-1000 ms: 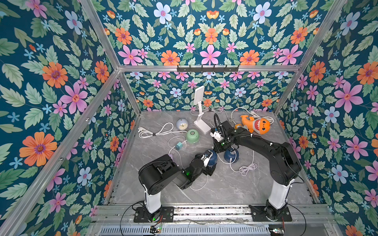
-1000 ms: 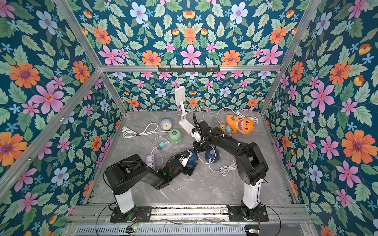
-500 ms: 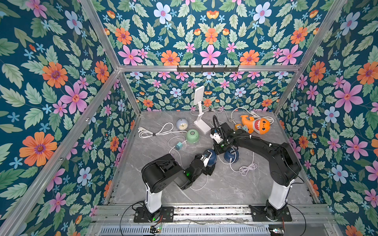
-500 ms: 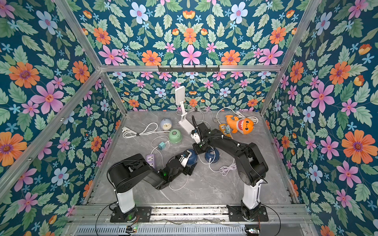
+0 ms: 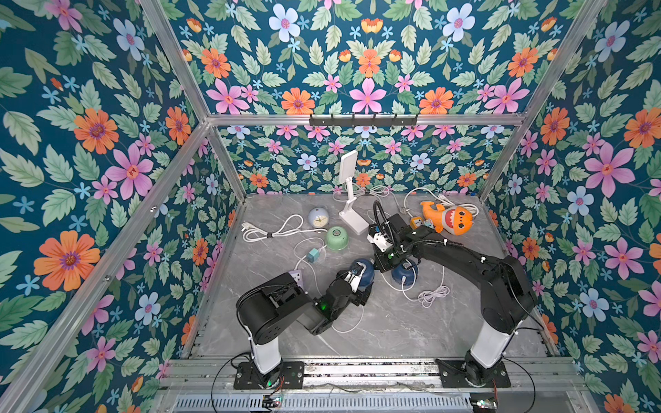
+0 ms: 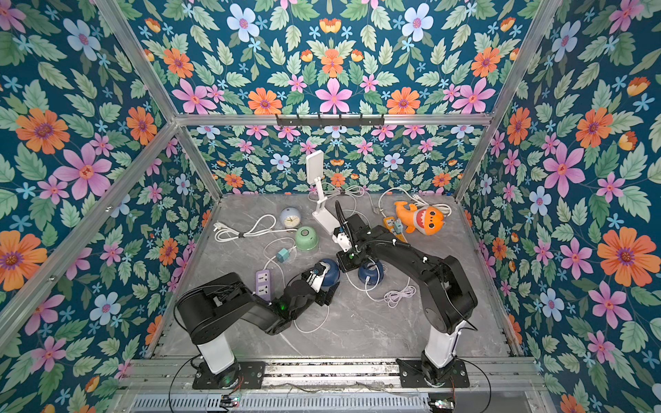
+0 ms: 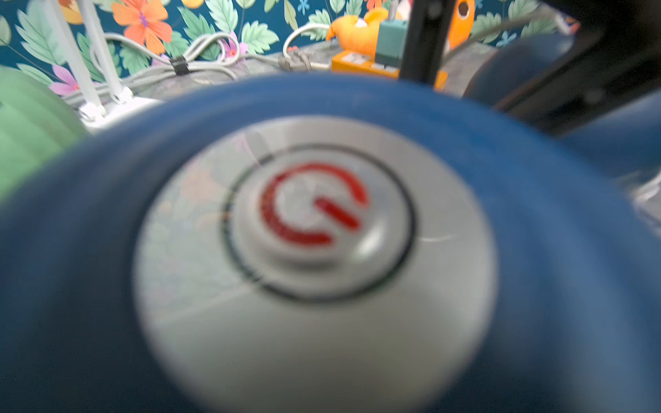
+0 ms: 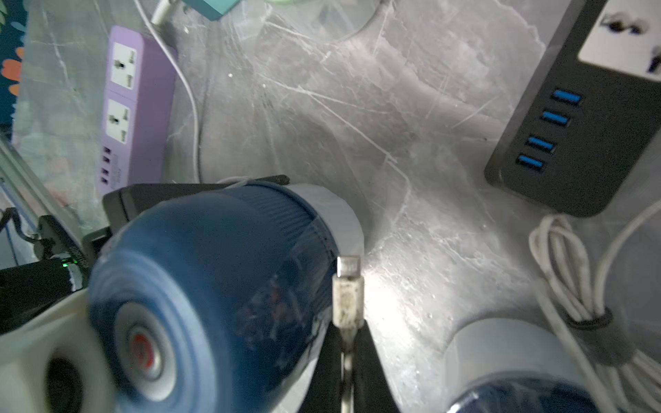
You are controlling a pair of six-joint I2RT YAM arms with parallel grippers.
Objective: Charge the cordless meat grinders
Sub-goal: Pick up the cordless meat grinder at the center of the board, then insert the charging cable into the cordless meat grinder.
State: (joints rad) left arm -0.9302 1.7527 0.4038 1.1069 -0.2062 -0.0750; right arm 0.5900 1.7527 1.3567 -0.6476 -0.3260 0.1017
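Grey marbled tabletop (image 8: 357,107) lies under both arms. My left hand (image 5: 356,277) grasps a navy grinder (image 8: 214,271), tipped on its side, button facing my wrist. My right hand (image 8: 347,336) is clenched on the cable plug (image 8: 348,289), its tip just beside the grinder's wall. Plugging in is the step. Next, I judge, the plug must meet the socket squarely; I cannot see it yet.

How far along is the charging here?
Done: the upright navy grinder looks plugged in. In hand: the left gripper holds the tilted navy grinder while the right gripper, jaws shut, holds a cable plug beside it. Left: the green grinder; its connection is unclear.
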